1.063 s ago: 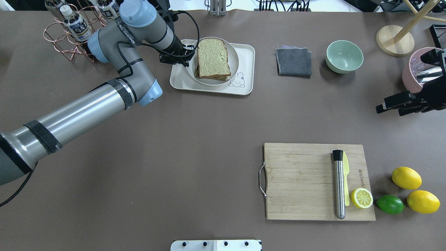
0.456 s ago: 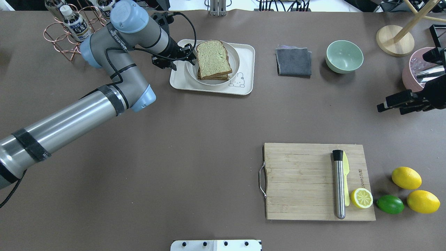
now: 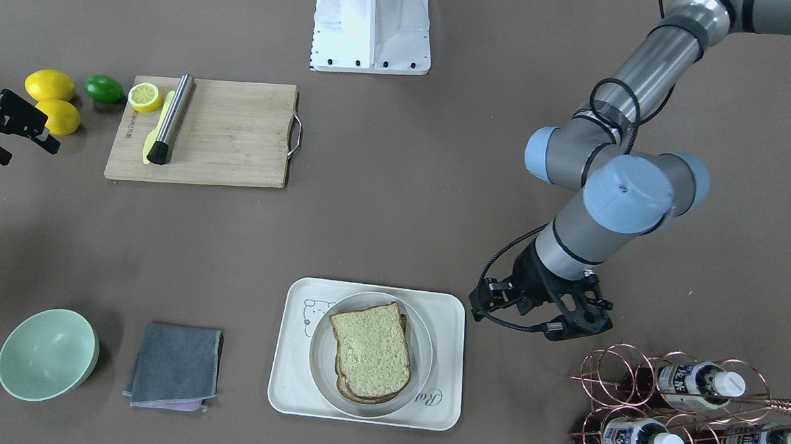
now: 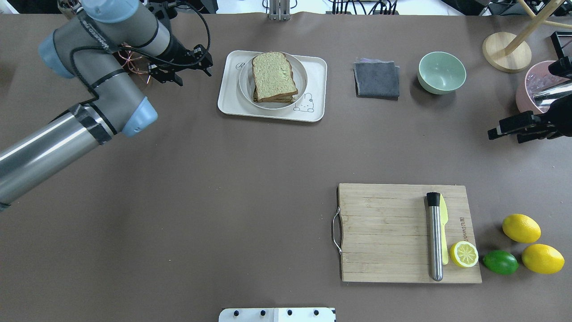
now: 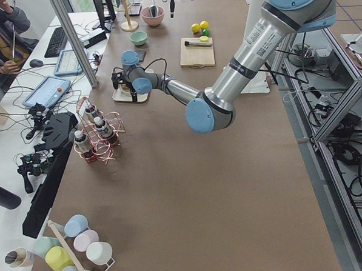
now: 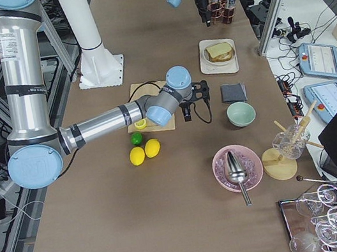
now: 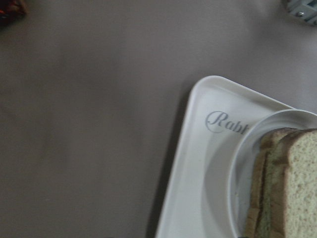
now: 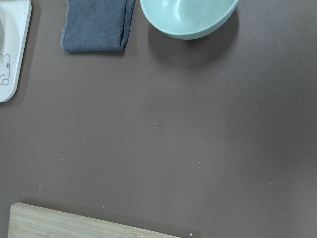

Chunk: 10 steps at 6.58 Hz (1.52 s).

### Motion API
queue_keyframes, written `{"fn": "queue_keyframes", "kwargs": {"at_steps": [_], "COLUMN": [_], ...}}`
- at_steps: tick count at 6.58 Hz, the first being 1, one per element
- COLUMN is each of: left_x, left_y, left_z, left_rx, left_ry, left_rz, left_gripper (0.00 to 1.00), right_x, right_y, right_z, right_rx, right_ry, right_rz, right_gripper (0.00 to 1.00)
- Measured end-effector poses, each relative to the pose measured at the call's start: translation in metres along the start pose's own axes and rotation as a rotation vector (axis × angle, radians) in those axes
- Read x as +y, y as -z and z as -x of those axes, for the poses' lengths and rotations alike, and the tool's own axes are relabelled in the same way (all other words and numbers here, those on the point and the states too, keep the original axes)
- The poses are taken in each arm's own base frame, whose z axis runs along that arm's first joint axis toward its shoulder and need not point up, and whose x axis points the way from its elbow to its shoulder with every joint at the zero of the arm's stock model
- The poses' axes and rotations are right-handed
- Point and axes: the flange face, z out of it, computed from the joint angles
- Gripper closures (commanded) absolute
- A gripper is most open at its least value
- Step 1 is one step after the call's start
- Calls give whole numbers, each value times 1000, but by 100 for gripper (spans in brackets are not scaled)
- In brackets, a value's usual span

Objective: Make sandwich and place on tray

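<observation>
the sandwich (image 4: 273, 75) lies flat on a round white plate (image 4: 303, 74) in the tray (image 4: 318, 82) at the far side of the tabletop (image 4: 223, 179). its long axis points away from the robot, crosswise to the tray's. the left gripper (image 4: 190, 67) hovers just beside the tray, jaws spread and empty. the right gripper (image 4: 505, 135) is well apart, jaws parted and empty.

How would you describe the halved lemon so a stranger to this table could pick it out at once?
Find the wooden cutting board. At its corner nearest the loose fruit, beside the end of the steel cylinder, sits the halved lemon. Unlike the two whole lemons and the lime off the board, it shows a flat cut face with segments.
</observation>
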Motion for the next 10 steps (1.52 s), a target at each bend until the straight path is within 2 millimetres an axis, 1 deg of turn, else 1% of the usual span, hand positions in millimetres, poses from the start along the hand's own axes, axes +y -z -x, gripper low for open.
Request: {"fn": "queue_keyframes", "kwargs": {"at_steps": [1,2,3,4,5,6,7,8,9,10], "left_x": [-7,-11,-25,-45,-57,-62,-58,-47,-33,-16], "left_y": [45,85,125,166,198,226,243,261,279,293], "left_z": [44,84,125,179,229,287,344,404,453,489], "left_rx": [-56,-120,-185,-232,-257,-271,-272,-271,-271,-271], "left_ry": [-69,-161,-268,-373,-450,-510,-543,-556,-561,-558], "left_rz": [23,55,84,106,118,133,150,160,161,156], "left_gripper": [10,6,4,4,4,3,3,3,3,3], "right_x": [-3,-6,-12,-18,-24,-30,-35,-41,-45,-45], "right_y": [2,1,5,15,28,40,50,60,69,76], "right_z": [-7,-21,-40,-60,-79,-100,-117,-132,-145,-158], "right_rx": [8,23,51,86,122,169,224,277,305,322], "right_ry": [4,14,27,42,66,100,130,154,159,139], "right_rz": [-6,-5,-3,2,12,30,50,68,81,88], "right_gripper": [0,0,0,0,0,0,0,0,0,0]}}
